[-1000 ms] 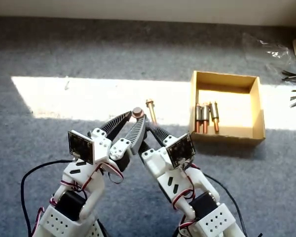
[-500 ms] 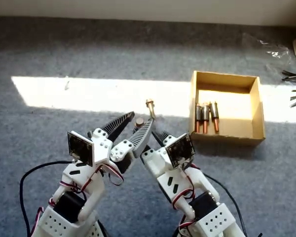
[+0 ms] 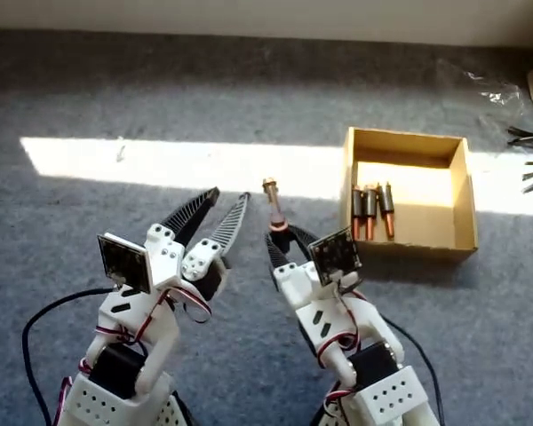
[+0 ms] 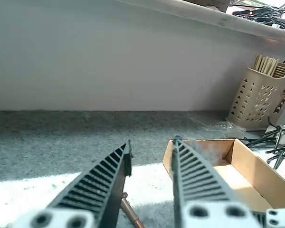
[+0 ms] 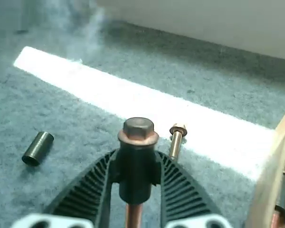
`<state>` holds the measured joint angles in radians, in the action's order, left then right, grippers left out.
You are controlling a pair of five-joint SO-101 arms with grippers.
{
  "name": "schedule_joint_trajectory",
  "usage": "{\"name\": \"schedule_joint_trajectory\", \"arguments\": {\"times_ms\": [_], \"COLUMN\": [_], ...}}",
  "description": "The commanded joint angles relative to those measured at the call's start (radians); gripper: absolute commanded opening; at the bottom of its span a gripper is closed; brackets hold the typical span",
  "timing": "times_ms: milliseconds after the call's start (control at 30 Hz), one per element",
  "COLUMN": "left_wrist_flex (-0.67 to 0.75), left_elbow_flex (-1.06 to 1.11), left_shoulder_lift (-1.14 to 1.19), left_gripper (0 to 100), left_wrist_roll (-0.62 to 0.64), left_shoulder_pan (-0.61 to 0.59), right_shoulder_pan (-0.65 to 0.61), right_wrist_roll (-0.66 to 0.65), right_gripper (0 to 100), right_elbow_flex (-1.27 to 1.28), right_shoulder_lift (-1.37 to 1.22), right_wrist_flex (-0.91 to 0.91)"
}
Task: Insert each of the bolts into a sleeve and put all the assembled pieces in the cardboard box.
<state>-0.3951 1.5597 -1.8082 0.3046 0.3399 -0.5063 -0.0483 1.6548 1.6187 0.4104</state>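
Observation:
My right gripper (image 5: 137, 159) is shut on a dark sleeve (image 5: 135, 175) with a copper bolt (image 5: 138, 131) standing in it, head up. In the high view this gripper (image 3: 282, 238) sits left of the cardboard box (image 3: 407, 236), and a loose bolt (image 3: 272, 199) lies on the carpet just beyond it. A loose dark sleeve (image 5: 37, 148) lies on its side further off. My left gripper (image 3: 222, 206) is open and holds nothing; its fingers (image 4: 115, 173) spread to the left of the loose bolt (image 4: 131, 214). Three assembled pieces (image 3: 371, 209) lie in the box.
Grey carpet with a sunlit strip (image 3: 160, 173) runs across the middle. Cables and tools (image 3: 531, 142) and a plastic bag (image 3: 480, 84) lie at the far right. A perforated basket (image 4: 266, 97) stands beyond the box (image 4: 249, 166), near the wall.
The two grippers were together at the bolt head. The left one has opened and drawn back to the left; the right one has moved slightly right with the bolt and sleeve.

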Motion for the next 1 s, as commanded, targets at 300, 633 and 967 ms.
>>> {"name": "schedule_joint_trajectory", "arguments": {"times_ms": [300, 633, 967], "left_wrist_flex": [-0.103, -0.273, -0.325], "left_elbow_flex": [-0.064, -0.061, -0.064], "left_shoulder_lift": [-0.012, -0.01, -0.008], "left_gripper": [1, 1, 1], "left_wrist_roll": [0.006, -0.342, -0.334], "left_shoulder_pan": [-0.107, -0.259, -0.305], "right_shoulder_pan": [0.216, 0.326, 0.486], "right_wrist_roll": [-0.025, -0.078, -0.078], "right_gripper": [0.5, 0.5, 0.5], "right_elbow_flex": [-0.42, -0.734, -1.121], "right_shoulder_lift": [0.004, -0.355, -0.883], "right_wrist_flex": [0.344, 0.472, 0.576]}}
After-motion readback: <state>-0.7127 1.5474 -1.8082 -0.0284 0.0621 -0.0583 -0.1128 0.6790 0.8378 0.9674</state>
